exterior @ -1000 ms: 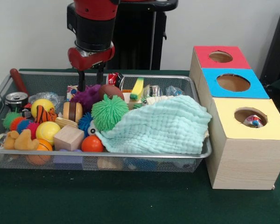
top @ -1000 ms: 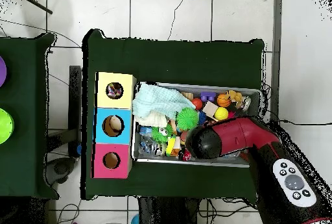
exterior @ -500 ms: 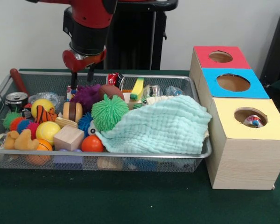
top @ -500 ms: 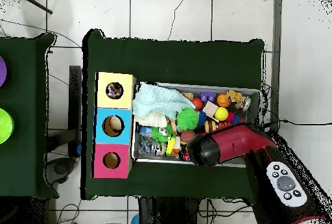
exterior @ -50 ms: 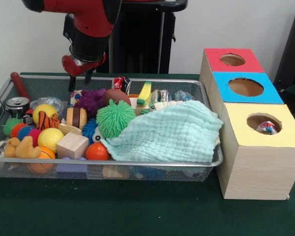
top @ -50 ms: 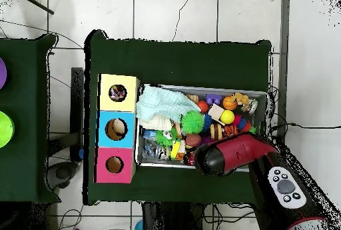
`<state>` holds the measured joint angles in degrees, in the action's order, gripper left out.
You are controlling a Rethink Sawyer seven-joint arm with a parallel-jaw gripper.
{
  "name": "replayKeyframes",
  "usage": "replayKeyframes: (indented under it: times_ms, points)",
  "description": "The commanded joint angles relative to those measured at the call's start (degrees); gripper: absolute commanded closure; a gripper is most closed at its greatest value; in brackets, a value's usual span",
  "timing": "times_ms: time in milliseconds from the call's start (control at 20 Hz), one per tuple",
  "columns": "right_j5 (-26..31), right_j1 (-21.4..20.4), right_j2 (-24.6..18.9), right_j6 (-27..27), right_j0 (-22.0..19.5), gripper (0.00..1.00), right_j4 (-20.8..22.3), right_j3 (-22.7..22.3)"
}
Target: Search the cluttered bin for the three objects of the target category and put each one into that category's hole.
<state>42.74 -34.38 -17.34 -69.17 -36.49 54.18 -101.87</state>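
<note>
The gripper [exterior @ -50 ms: 79, 81] hangs above the far rim of the wire bin [exterior @ -50 ms: 137, 162]; its two thin fingers [exterior @ -50 ms: 71, 83] stand a little apart and hold nothing. The bin sits on the green table [exterior @ -50 ms: 137, 211] and is full of toys; a mint cloth [exterior @ -50 ms: 169, 132] covers the side near the boxes; a green spiky ball [exterior @ -50 ms: 115, 118] lies just beside the cloth; a purple fuzzy toy [exterior @ -50 ms: 92, 101] lies below the gripper. Three boxes stand next to the bin; the red hole [exterior @ -50 ms: 232, 59], the blue hole [exterior @ -50 ms: 246, 87] and the yellow hole [exterior @ -50 ms: 263, 123] face up; something small shows inside the yellow hole.
</note>
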Motion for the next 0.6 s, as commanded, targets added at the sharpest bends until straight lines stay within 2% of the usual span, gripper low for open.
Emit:
replayKeyframes:
  times_ms: [50,250,600]
  points:
    - [-0.8,6.9,2.0,-2.0,0.9,0.00,3.5,4.0]
    - [-2.5,9.8,2.1,-1.3,0.2,0.00,3.2,4.6]
    - [-3.7,9.8,5.1,-2.9,2.1,0.00,5.6,5.9]
